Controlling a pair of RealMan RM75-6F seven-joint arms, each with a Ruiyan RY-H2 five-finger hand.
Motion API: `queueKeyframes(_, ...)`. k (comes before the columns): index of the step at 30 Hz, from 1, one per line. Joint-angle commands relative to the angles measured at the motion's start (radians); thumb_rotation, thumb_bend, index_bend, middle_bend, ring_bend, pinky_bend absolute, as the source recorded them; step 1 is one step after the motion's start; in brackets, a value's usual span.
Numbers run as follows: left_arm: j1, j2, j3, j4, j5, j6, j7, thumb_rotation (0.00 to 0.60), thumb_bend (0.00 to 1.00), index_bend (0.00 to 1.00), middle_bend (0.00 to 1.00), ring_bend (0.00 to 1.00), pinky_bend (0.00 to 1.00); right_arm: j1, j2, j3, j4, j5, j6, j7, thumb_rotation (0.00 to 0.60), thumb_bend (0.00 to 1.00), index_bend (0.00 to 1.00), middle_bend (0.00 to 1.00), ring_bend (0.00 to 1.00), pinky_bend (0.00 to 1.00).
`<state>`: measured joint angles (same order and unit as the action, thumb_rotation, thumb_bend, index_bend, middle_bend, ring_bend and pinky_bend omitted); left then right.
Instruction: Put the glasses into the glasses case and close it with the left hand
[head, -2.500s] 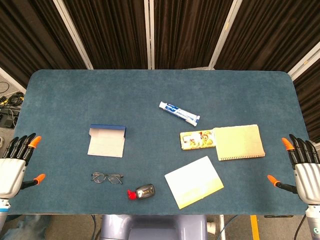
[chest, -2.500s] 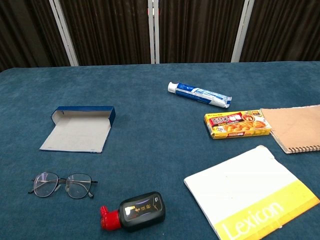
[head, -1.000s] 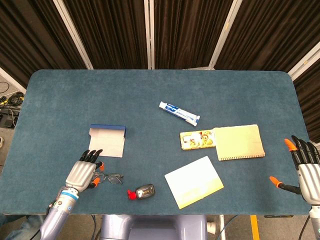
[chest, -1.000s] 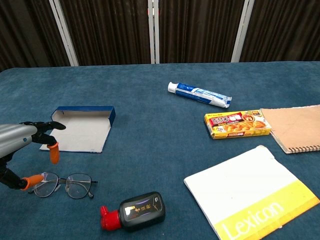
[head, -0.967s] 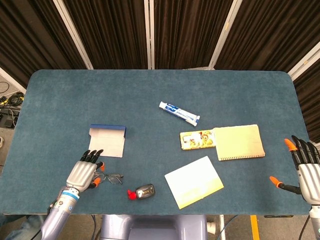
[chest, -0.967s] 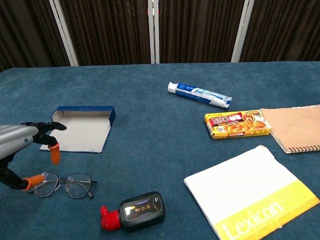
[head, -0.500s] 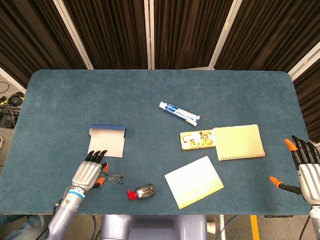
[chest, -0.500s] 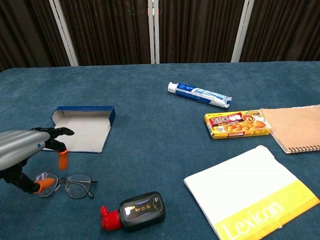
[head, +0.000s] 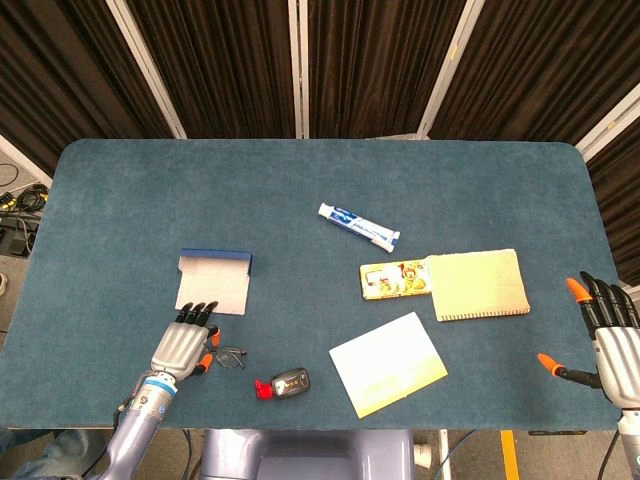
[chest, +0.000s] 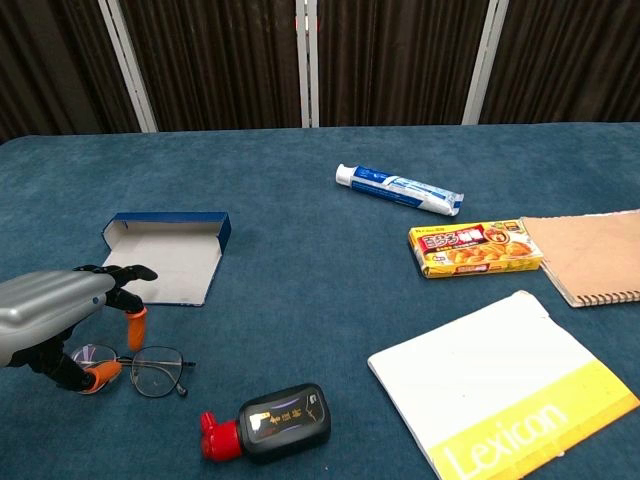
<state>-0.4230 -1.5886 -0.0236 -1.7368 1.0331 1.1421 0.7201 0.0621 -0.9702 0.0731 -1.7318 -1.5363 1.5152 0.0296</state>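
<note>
— At the glasses (chest: 130, 368) near the front left edge, my left hand (chest: 55, 318) is down at table height with fingers apart, holding nothing. Reach step.
— Next?
— I'd pinch the frame, I think, then carry it to the case (chest: 155, 258).
— Case?
— Lid open, nothing inside. Right hand (head: 610, 338) idles spread, holding nothing.

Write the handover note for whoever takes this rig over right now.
Left hand: down at the glasses, fingers spread around the left lens, nothing gripped yet.
Right hand: open, off the table's right edge.
Glasses lie on the table, near its front edge. Glasses case lies open just behind them.
Done: reach only.
Left: grip the glasses, place them in the case, close the lid with the left hand.
</note>
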Motion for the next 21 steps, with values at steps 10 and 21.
queueKeyframes(10,-0.013,-0.009,0.012,0.008,-0.01,0.004,-0.011,0.6,0.46,0.52,0.0,0.0,0.0,0.001,0.0,-0.003,-0.002,-0.001,-0.003,0.003,0.6,0.0,0.0,0.0,0.0,0.0)
queueKeyframes(21,-0.023,-0.013,0.017,0.015,-0.022,0.01,-0.016,0.6,0.53,0.59,0.0,0.0,0.0,0.002,0.002,-0.003,0.0,0.0,-0.006,0.009,0.6,0.0,0.0,0.0,0.0,0.0)
